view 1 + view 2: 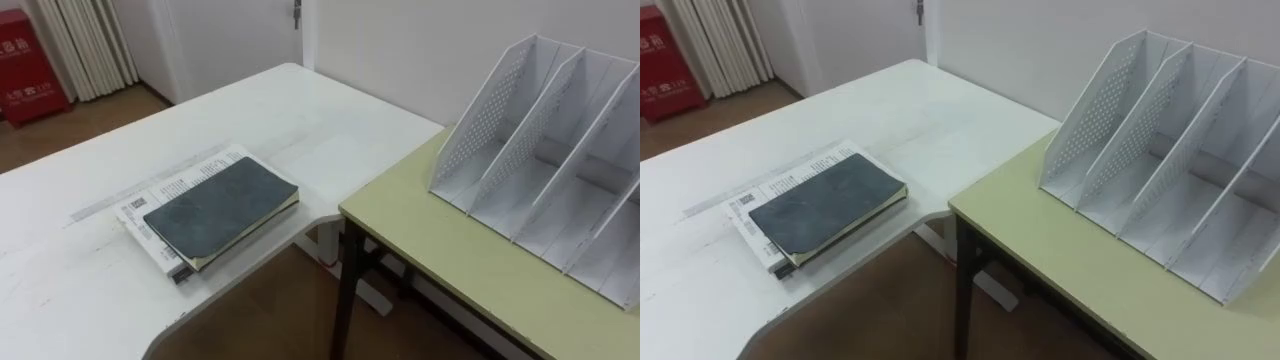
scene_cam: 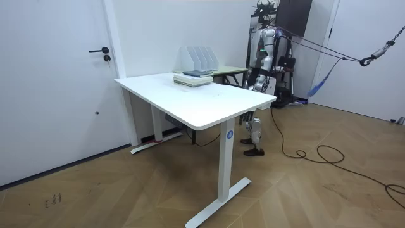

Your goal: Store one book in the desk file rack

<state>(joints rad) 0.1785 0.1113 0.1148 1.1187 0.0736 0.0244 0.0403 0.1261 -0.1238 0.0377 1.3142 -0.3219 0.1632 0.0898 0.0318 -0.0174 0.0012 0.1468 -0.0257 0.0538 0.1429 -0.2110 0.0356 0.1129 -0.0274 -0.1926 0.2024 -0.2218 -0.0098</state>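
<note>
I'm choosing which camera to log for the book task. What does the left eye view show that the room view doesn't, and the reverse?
Left eye view: the dark grey book lying topmost on its pile, the file rack with its perforated side and empty-looking slots, a red cabinet. Room view: the robot standing at the far side of the white table, the table's legs. Both: the table, the books, the rack, the green desk.

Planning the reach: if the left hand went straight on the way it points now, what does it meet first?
Left hand hangs low beside the white table, seemingly pointing down: probably the floor first; depth is unclear.
</note>
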